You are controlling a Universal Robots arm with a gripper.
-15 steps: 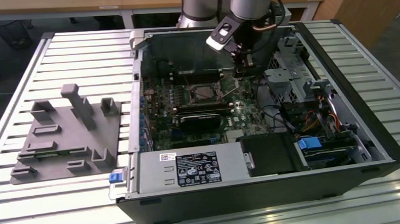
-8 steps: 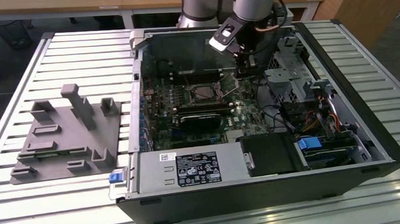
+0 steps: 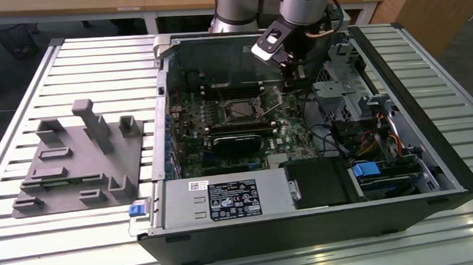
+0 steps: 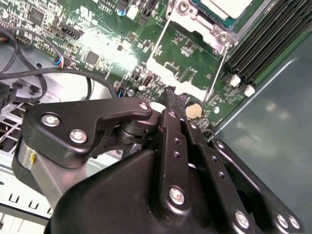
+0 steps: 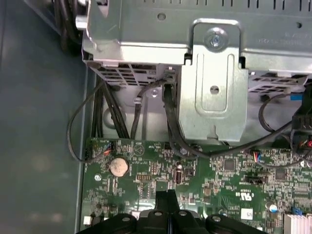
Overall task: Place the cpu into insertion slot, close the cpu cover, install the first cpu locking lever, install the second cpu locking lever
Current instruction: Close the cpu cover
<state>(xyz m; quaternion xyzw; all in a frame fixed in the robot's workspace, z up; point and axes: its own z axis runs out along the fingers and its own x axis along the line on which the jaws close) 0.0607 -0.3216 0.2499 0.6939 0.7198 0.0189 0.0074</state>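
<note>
Both fingers (image 5: 162, 200) are pressed together with nothing between them, their tips low over the green motherboard (image 5: 219, 170), near a round coin battery (image 5: 118, 166). The open computer case (image 3: 305, 231) lies on a slatted metal bench (image 3: 97, 61), beside a grey moulded fixture (image 3: 78, 157); wooden furniture stands behind. The cpu (image 4: 229, 6) sits in the insertion slot (image 3: 239, 100), just beyond the fingertips, and a thin wire lever (image 4: 217, 73) slants off the socket's corner. A printed label (image 3: 233, 200) covers the power supply. A metal drive cage (image 5: 209, 87) and black cables (image 5: 170, 126) crowd the board's edge; bare case floor (image 5: 39, 122) lies alongside.
</note>
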